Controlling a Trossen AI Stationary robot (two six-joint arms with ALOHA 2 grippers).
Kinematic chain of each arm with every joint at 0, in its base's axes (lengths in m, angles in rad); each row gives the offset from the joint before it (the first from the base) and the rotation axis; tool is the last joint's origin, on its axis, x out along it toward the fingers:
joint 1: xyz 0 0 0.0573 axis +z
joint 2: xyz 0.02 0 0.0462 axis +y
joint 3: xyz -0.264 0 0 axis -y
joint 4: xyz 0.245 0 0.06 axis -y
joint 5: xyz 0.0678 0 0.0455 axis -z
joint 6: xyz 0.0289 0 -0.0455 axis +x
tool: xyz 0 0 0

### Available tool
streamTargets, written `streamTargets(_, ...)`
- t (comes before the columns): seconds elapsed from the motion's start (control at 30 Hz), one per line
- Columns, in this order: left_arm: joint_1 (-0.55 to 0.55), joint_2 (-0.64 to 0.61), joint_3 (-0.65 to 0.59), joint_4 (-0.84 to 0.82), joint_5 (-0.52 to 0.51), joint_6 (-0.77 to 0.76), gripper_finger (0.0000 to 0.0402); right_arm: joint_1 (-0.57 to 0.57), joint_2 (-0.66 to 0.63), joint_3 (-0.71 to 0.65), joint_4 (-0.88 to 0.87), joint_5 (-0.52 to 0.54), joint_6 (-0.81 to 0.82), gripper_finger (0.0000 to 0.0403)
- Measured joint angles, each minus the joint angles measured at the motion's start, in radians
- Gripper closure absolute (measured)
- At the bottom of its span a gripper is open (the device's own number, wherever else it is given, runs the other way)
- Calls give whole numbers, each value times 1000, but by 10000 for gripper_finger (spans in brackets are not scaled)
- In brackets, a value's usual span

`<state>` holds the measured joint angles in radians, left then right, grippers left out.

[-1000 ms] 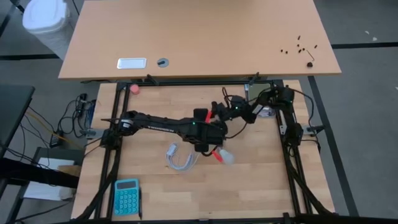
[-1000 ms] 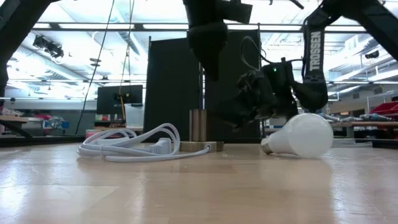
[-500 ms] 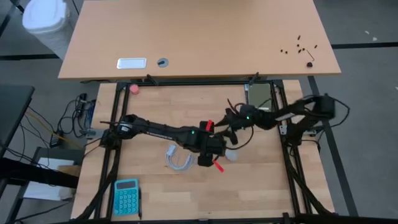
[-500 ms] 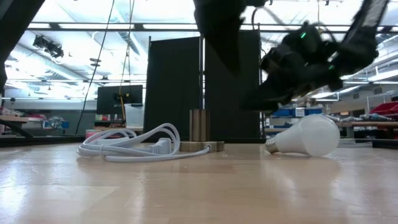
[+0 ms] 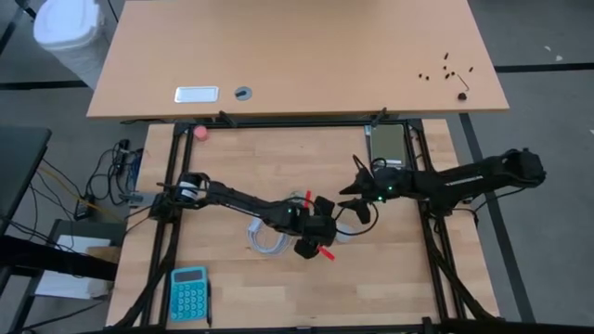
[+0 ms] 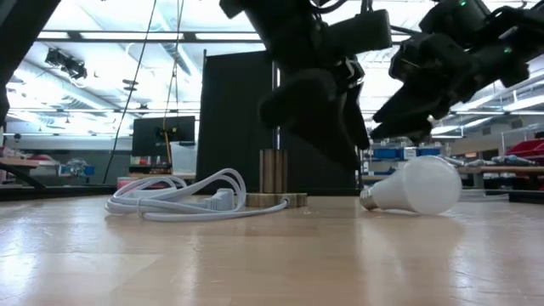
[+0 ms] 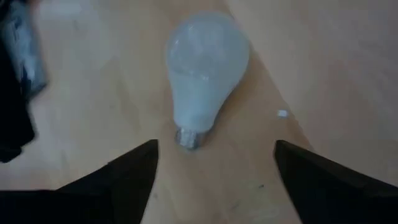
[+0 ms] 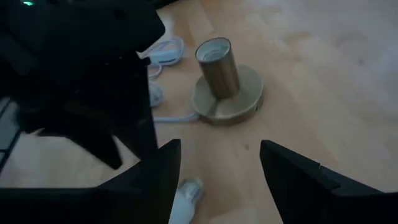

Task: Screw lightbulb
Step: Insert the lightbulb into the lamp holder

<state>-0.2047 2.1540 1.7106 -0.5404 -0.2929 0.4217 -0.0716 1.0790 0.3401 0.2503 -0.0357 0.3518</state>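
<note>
Wooden surface (image 5: 278, 167) carries the lightbulb (image 7: 205, 59) lying loose mid-frame; left claw (image 7: 214, 168) hovers wide open and empty. Descending carelessly could nudge it rolling.

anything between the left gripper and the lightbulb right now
Nothing visible. In the left wrist view the lightbulb lies on its side on bare wood, screw base toward the open left gripper, with only clear table between its fingers and the bulb.

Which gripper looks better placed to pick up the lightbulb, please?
Probably the left gripper: it is open and the lightbulb lies straight ahead between its fingers. The right gripper faces the socket.
</note>
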Motion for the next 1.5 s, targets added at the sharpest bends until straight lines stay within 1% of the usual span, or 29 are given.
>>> streamTargets(0.1,2,0,-34,57,8,65,76,20,-39,0,-87,-1,43,172)
streamTargets(0.2,5,0,-54,119,50,71,76,57,-58,0,-187,-6,96,172)
streamTargets(0.3,9,0,-74,170,99,83,76,104,-55,0,-282,14,145,172)
streamTargets(0.4,9,0,-97,210,101,147,76,149,-43,0,-319,17,201,172)
streamTargets(0.6,13,0,-140,299,101,233,76,242,3,0,-318,25,300,172)
streamTargets(0.7,16,0,-160,315,100,301,76,284,26,0,-318,69,343,172)
streamTargets(0.83,21,14,-164,369,100,332,76,319,60,1,-312,131,383,172)
streamTargets(0.9,23,26,-166,375,97,330,76,326,83,1,-318,167,399,172)
streamTargets(0.93,24,39,-165,404,93,330,76,327,96,1,-313,175,403,172)
streamTargets(1.13,28,73,-166,474,16,327,76,326,170,1,-273,180,416,172)
streamTargets(1.2,30,80,-164,506,14,315,76,326,183,2,-257,180,420,172)
streamTargets(1.3,31,81,-164,502,21,303,76,325,203,2,-216,181,431,172)
streamTargets(1.5,31,81,-165,516,63,304,87,317,221,2,-174,185,428,172)
